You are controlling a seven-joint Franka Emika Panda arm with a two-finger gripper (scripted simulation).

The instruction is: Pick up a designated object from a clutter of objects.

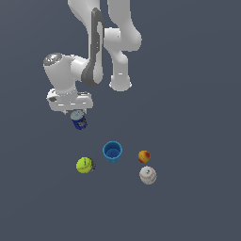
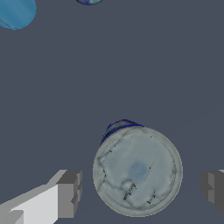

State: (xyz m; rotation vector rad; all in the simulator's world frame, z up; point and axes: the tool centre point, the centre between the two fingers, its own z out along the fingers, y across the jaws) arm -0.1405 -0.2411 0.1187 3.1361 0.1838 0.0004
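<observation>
The designated object, a small dark blue can with a silver-grey top, stands upright at the exterior view's left, apart from the rest of the clutter. My gripper hangs directly over it. In the wrist view the can's round grey top lies between the two grey fingers, the left fingertip and the right fingertip. A narrow gap shows on each side of the can. The gripper is open and touches nothing.
The clutter of objects lies on the dark grey floor in the exterior view's lower middle: a light blue cup, a yellow-green tennis ball, an orange-red ball and a white baseball. The cup also shows in the wrist view.
</observation>
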